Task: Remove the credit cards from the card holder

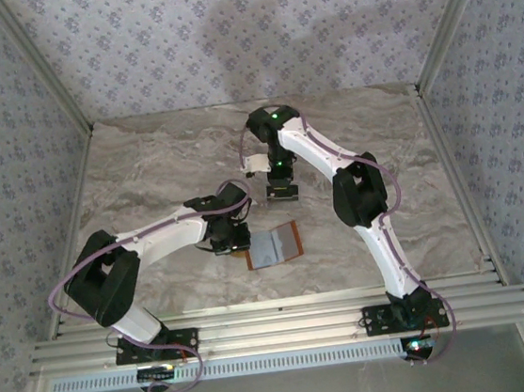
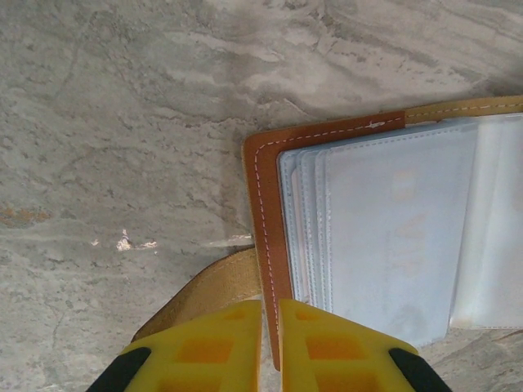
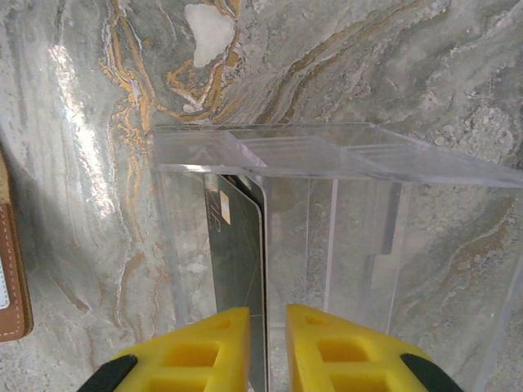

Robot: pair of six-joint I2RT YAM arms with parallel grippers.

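Observation:
The card holder (image 1: 277, 245) lies open on the marble table, brown outside and grey-blue inside. My left gripper (image 2: 270, 327) is shut on its brown stitched left edge (image 2: 265, 212), with a tan flap curling under the fingers. The pale sleeve panels (image 2: 392, 237) face up; I cannot tell whether cards are in them. My right gripper (image 3: 267, 343) hangs over a clear plastic tray (image 3: 368, 163). A dark credit card (image 3: 237, 245) stands on edge in the tray's left slot. The jaws stand slightly apart around the card's near end, with a gap showing on its right side.
The tray has further see-through dividers to the right of the card. A corner of the card holder (image 3: 12, 286) shows at the left edge of the right wrist view. In the top view the right gripper (image 1: 283, 194) hangs just behind the holder, close to the left gripper (image 1: 234, 242).

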